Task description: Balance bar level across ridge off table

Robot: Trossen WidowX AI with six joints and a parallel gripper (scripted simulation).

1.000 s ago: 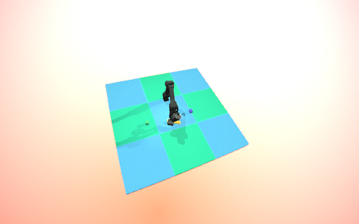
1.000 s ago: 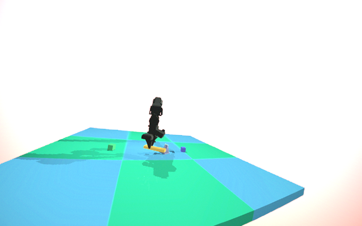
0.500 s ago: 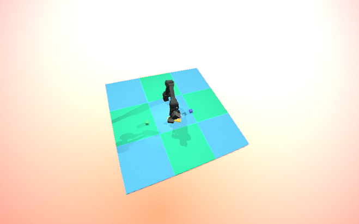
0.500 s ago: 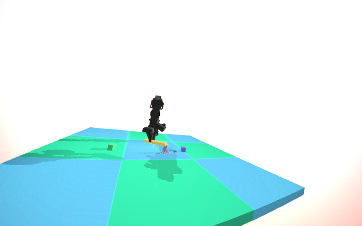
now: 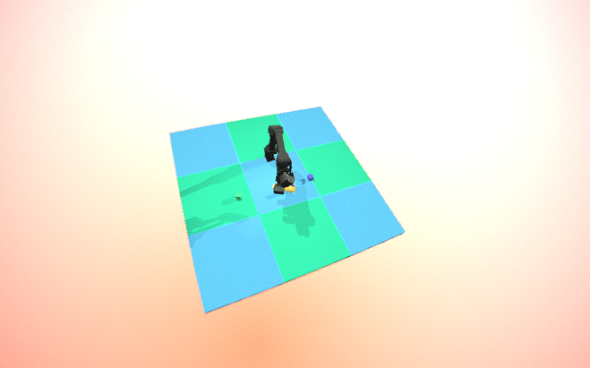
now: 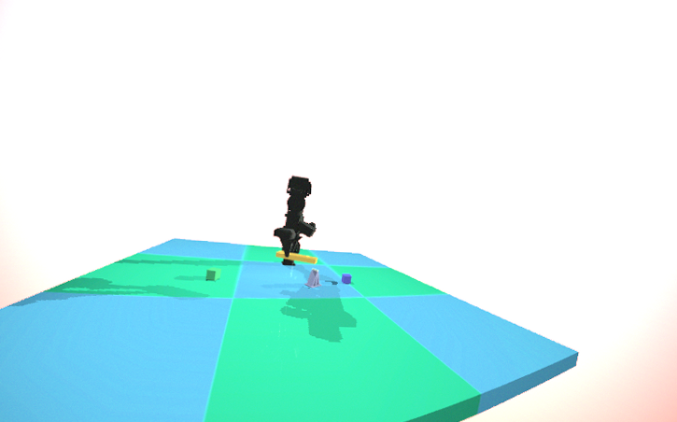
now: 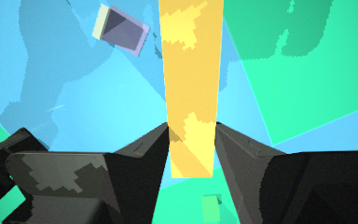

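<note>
The hand (image 6: 286, 254) (image 7: 191, 127) grips the yellow bar (image 5: 289, 189) (image 6: 306, 258) (image 7: 193, 70) near one end, above the table (image 5: 321, 235) (image 6: 291, 355) (image 7: 252, 28), apart from the pale ridge (image 6: 313, 278) (image 7: 125, 31)

In the exterior view we see the pale lilac tapered ridge (image 6: 313, 278) (image 7: 125, 31) standing on the checkered blue-and-green table (image 5: 246, 263) (image 6: 345, 357) (image 7: 308, 93), between the small green cube (image 5: 239, 196) (image 6: 213, 274) (image 7: 211, 208), well off to its left, and the small purple cube (image 5: 310, 177) (image 6: 345, 278), nearer on its right.

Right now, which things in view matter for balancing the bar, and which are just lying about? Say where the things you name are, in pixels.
For the job:
- bar (image 5: 290, 189) (image 6: 303, 258) (image 7: 192, 70), held in the pincer (image 6: 286, 255) (image 7: 191, 127)
- ridge (image 6: 313, 278) (image 7: 126, 32)

Just lying about:
- green cube (image 5: 239, 196) (image 6: 213, 274) (image 7: 211, 208)
- purple cube (image 5: 310, 177) (image 6: 345, 278)
</note>
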